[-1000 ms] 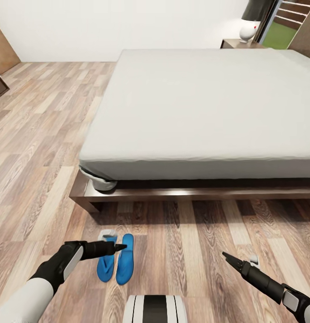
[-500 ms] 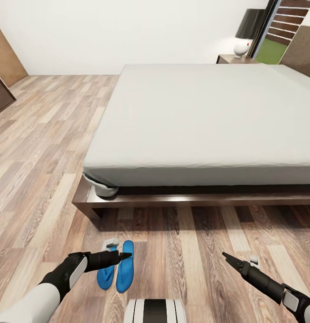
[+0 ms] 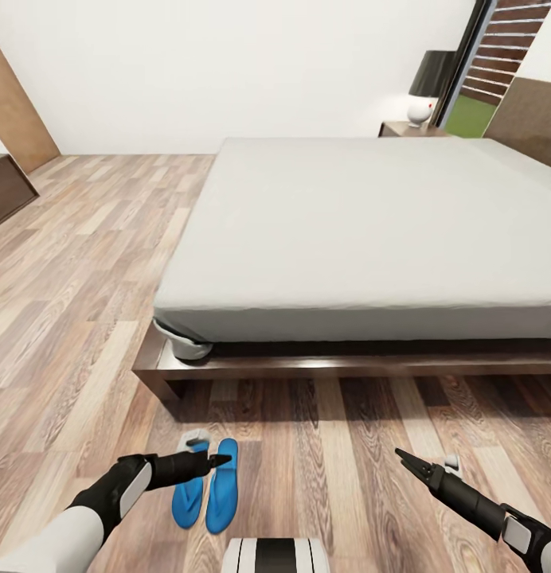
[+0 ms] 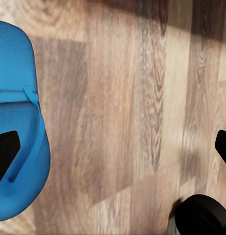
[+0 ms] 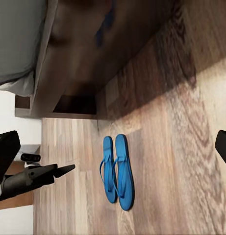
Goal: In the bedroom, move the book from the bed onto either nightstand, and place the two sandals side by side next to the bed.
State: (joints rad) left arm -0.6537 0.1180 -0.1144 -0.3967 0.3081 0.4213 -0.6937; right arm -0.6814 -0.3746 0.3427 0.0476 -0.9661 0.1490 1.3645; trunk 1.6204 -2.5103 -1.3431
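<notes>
The two sandals, bright blue, lie side by side on the wood floor just off the bed's foot corner; one sandal [image 3: 187, 492] is left of the other sandal [image 3: 222, 485], and the pair [image 5: 116, 171] lies beside the dark frame. My left gripper [image 3: 216, 461] hovers open over them, with one sandal [image 4: 17, 122] beside a finger [image 4: 5, 154]. My right gripper [image 3: 404, 459] is open over bare floor to the right. The bed [image 3: 307, 366] has a grey mattress [image 3: 347, 231]. A nightstand [image 3: 407, 127] stands at the far side. The book is out of view.
A lamp [image 3: 429, 83] with a dark shade stands on the nightstand, by a window [image 3: 478, 87]. The headboard [image 3: 538, 119] is at the right. Dark furniture [image 3: 5, 187] and a wooden panel [image 3: 13, 111] stand at the left. Open plank floor [image 3: 76, 270] runs left of the bed.
The whole view has shifted, showing more of the far wall, lamp and headboard. The left gripper stays over the sandals. The right arm holds its place in the picture.
</notes>
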